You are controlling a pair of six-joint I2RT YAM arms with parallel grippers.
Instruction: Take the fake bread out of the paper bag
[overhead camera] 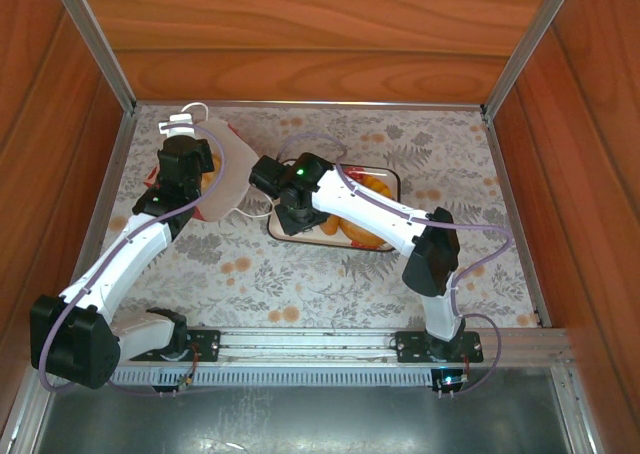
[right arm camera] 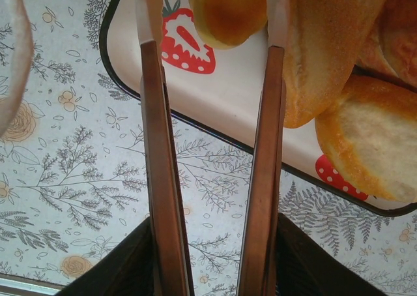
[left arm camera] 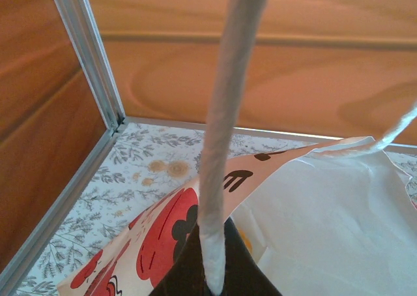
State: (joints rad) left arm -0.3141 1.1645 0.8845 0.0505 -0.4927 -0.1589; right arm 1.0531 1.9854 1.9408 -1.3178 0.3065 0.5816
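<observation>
The right gripper hangs with its fingers partly open, crossing the tray's dark rim. A small roll lies on the tray between the fingertips. A loaf and a bun lie just right of them, and floral cloth surrounds the tray.

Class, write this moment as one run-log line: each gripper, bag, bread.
left gripper: at paper bag, grip hidden | right gripper: jaws open over tray edge | fake bread: several pieces on tray | bag contents: unclear

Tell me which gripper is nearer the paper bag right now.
Left. The left gripper sits against the paper bag, at its cord handle. The right gripper hangs open over the tray edge, to the bag's right.
</observation>
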